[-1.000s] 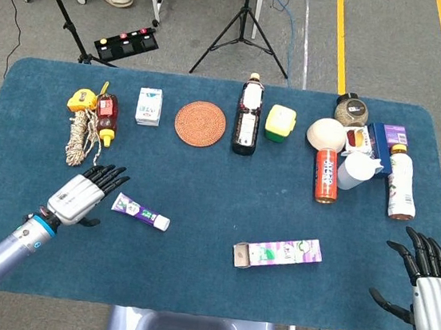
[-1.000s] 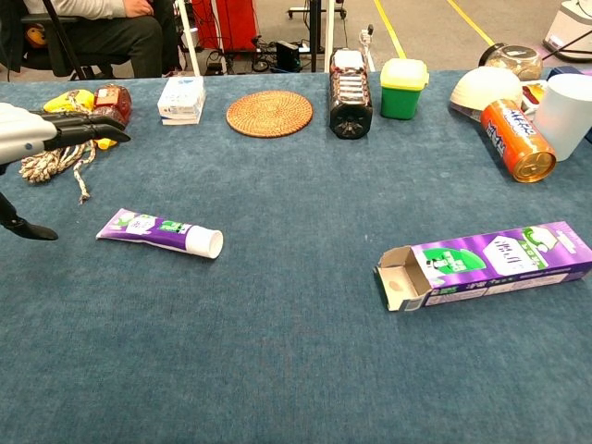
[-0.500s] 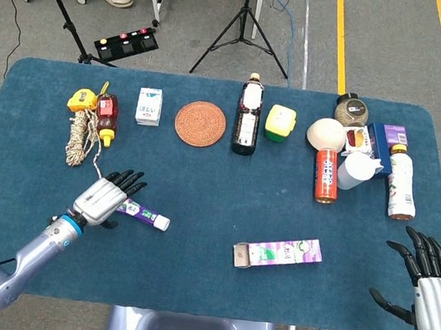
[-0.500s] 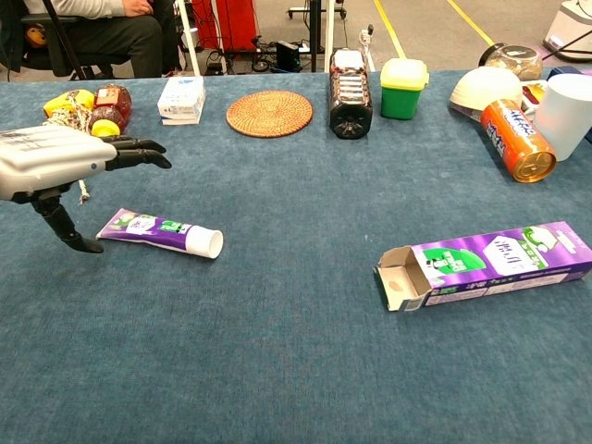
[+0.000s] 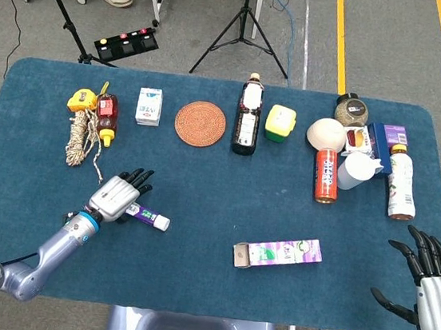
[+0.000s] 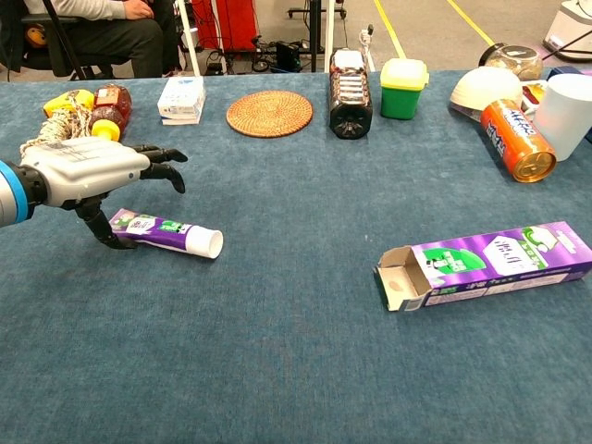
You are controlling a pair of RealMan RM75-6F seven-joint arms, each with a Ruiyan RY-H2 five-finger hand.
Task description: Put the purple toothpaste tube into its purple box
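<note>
The purple toothpaste tube (image 6: 171, 232) lies flat on the blue table with its white cap (image 5: 162, 223) pointing right. My left hand (image 6: 91, 174) hovers over the tube's flat end (image 5: 118, 193), fingers spread and reaching forward, thumb down beside the tube; it holds nothing. The purple box (image 6: 490, 261) lies on its side at centre right (image 5: 278, 253), its open flap facing left toward the tube. My right hand (image 5: 431, 283) hovers open near the table's front right corner, seen only in the head view.
Along the far edge stand a rope bundle (image 5: 77, 136), a small white carton (image 5: 149, 105), a woven coaster (image 5: 200, 123), a dark bottle (image 5: 247, 118), a yellow-green box (image 5: 280, 122), a bowl (image 5: 326, 134), an orange can (image 5: 326, 176), a white cup (image 5: 357, 170) and a bottle (image 5: 400, 183).
My left hand has moved right and forward, from beside the tube's flat end to over it, and lowered. The tube, box and right hand have not moved.
</note>
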